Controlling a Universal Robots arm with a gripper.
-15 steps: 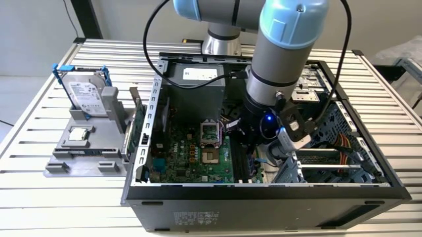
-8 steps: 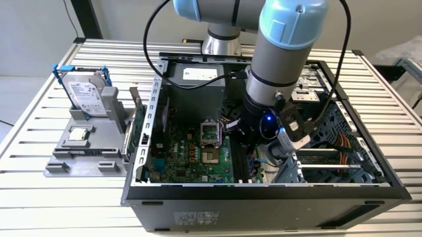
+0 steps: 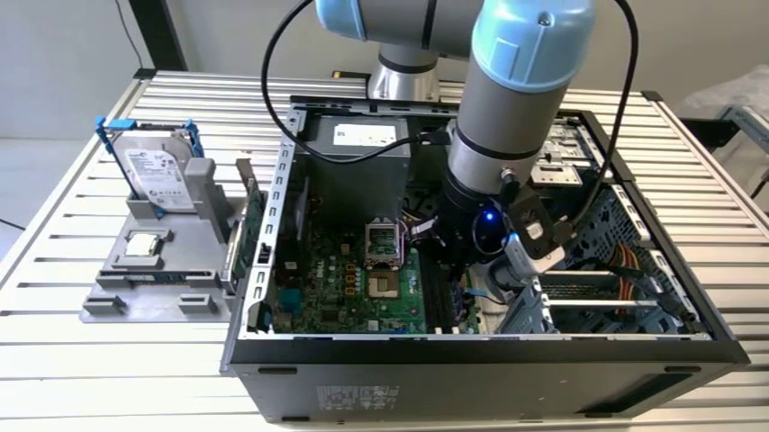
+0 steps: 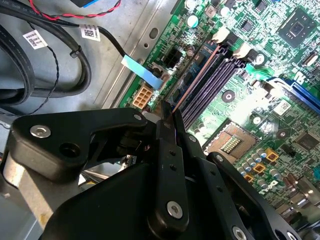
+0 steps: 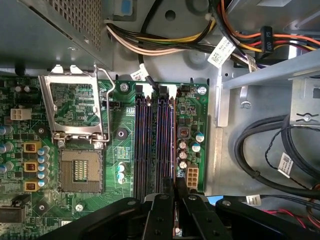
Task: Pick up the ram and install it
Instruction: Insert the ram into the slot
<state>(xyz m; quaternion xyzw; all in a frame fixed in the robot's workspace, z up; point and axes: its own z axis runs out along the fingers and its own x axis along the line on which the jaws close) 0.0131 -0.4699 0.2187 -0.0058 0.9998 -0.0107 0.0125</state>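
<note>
Black jaws, mine, fill the near foreground in both wrist views, pressed together on the ram (image 4: 192, 85), seen edge-on as a thin strip running from my gripper (image 4: 167, 117) down toward the memory slots (image 5: 155, 145) on the motherboard (image 3: 360, 288). I judge the ram to lie along the rightmost slot in the first wrist view; whether it is seated I cannot tell.

Risks, as I judge them: a slight tilt or sideways offset would land the edge on the slot wall instead of the channel, bending the stick or jamming it; the white latches (image 5: 170, 90) at the far end could block it if not open.

Surroundings: the open CPU socket (image 5: 80, 172) sits to the left of the slots, capacitors (image 5: 182, 150) and a white connector (image 5: 191, 176) just beside them, and black cables (image 5: 260, 160) crowd the right.
</note>
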